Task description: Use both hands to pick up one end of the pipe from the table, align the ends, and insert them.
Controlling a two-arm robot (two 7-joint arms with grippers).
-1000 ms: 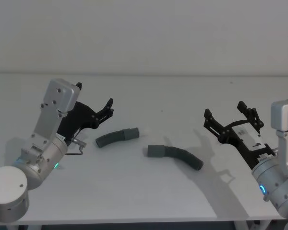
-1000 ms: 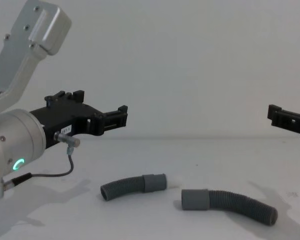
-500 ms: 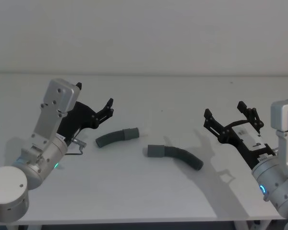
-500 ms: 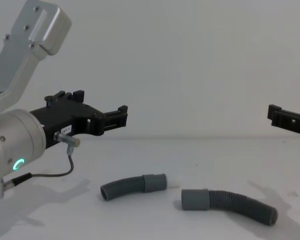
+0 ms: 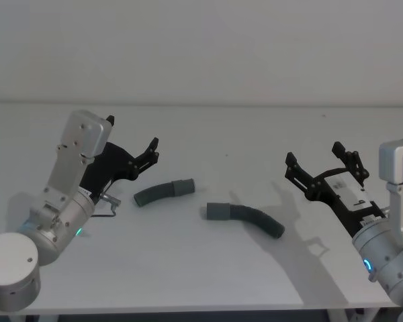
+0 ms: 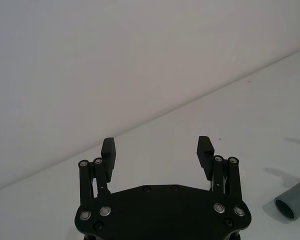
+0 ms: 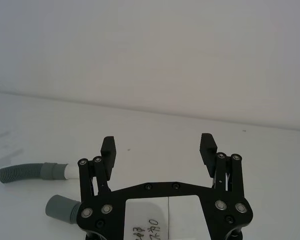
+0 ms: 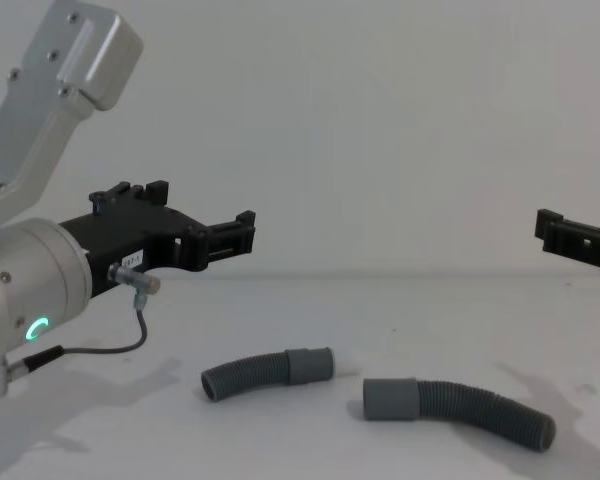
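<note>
Shorter hose [image 5: 162, 192], longer hose [image 5: 250, 215] (ribbed, smooth-cuffed) lie on matt table [image 5: 188, 282].

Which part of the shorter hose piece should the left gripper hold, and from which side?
Probably its corrugated body just behind the grey cuff, from above, with the left gripper straddling the hose. The shorter hose piece lies flat on the table, its cuff at the end nearer the longer piece, so that grip leaves the cuff free for joining.
</note>
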